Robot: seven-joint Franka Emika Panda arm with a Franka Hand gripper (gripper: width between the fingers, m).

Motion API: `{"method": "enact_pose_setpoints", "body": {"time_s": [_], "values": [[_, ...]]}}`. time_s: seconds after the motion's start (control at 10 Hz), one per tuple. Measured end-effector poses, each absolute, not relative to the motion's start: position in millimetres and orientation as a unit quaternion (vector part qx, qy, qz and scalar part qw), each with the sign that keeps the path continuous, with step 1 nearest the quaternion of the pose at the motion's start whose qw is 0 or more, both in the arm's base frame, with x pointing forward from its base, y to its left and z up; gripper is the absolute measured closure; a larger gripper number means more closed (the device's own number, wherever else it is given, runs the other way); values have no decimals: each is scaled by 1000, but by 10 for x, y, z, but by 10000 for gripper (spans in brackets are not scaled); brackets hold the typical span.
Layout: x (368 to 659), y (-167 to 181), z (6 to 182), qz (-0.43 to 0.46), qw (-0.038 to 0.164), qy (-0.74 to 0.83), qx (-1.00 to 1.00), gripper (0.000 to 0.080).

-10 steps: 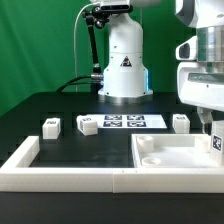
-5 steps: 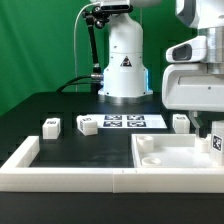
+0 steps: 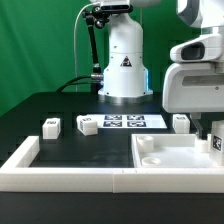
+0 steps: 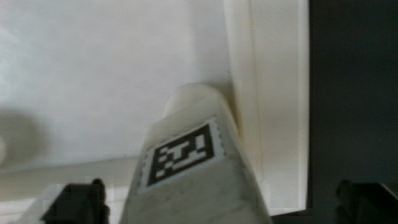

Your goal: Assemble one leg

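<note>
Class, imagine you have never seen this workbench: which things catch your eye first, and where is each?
The big white robot base stands at the back against a green backdrop. At the exterior view's right, the gripper hangs over the large white panel; the wrist view shows a tagged leg between its fingers, on the panel. Three more small legs flank the marker board on the black table.
</note>
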State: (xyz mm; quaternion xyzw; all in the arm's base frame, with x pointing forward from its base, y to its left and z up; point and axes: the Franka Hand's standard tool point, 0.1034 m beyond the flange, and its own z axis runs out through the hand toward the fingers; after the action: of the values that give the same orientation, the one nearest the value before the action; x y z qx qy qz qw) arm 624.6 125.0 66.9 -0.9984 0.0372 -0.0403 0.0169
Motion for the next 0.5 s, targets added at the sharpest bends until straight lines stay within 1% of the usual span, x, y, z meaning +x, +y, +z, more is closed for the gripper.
{"method": "enact_pose_setpoints", "body": {"time_s": [0.3,0.5], "values": [[6258,1207,673,-43,5,-68,-997,151],[6267,1158,673,-43,3,-91,-995,151]]}}
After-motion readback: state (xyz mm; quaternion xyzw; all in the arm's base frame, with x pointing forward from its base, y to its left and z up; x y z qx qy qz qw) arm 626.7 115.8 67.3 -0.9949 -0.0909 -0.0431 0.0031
